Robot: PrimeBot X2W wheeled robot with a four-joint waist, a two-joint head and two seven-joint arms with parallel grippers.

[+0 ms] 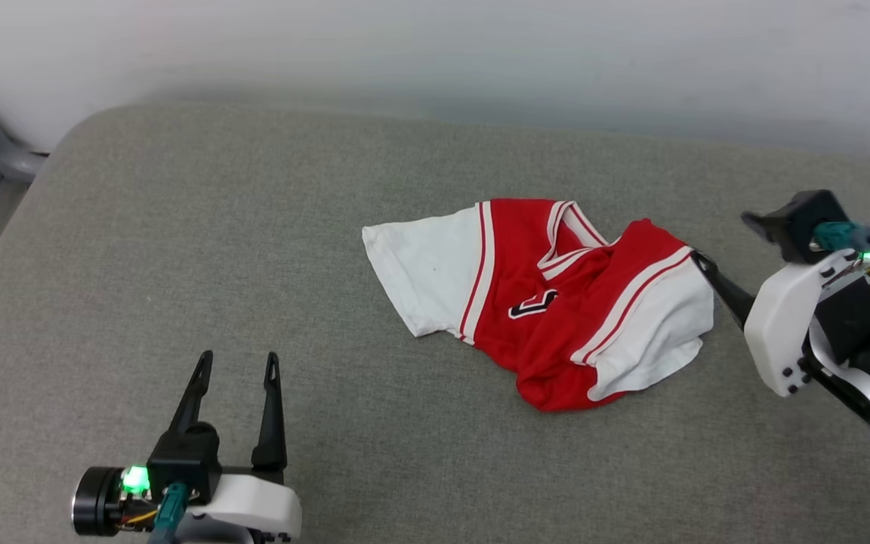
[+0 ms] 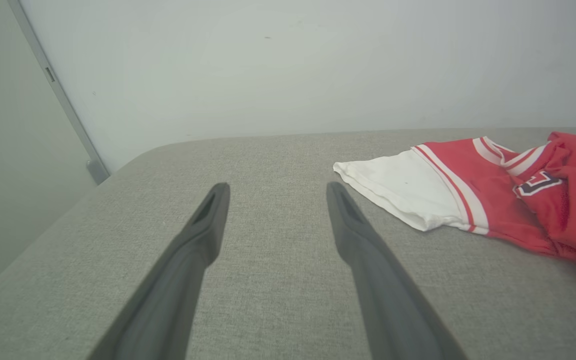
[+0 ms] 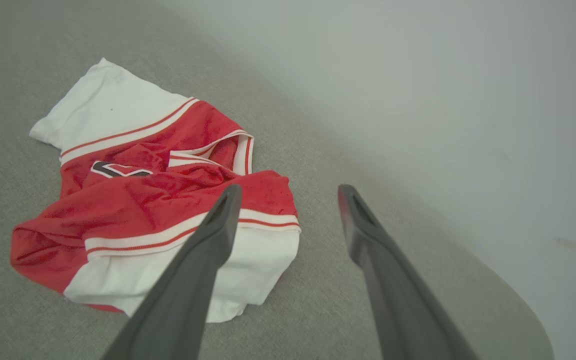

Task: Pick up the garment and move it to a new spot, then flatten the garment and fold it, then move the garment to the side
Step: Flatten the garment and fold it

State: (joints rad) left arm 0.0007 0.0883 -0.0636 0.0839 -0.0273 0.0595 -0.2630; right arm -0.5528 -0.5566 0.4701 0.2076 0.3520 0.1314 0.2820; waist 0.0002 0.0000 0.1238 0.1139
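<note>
Red garment is lying crumpled, right end effector pointing spread at its sleeve, left end effector spread, well apart.

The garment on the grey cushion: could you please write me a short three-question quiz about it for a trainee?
1. True or false: the garment lies neatly folded.
2. Which gripper is nearer the garment? A, the left; B, the right.
3. Fill in: its sleeves are ___ in colour.

Key:
1. False: it lies crumpled.
2. B: the right gripper, fingers apart, is right at the garment's edge.
3. White.
</note>
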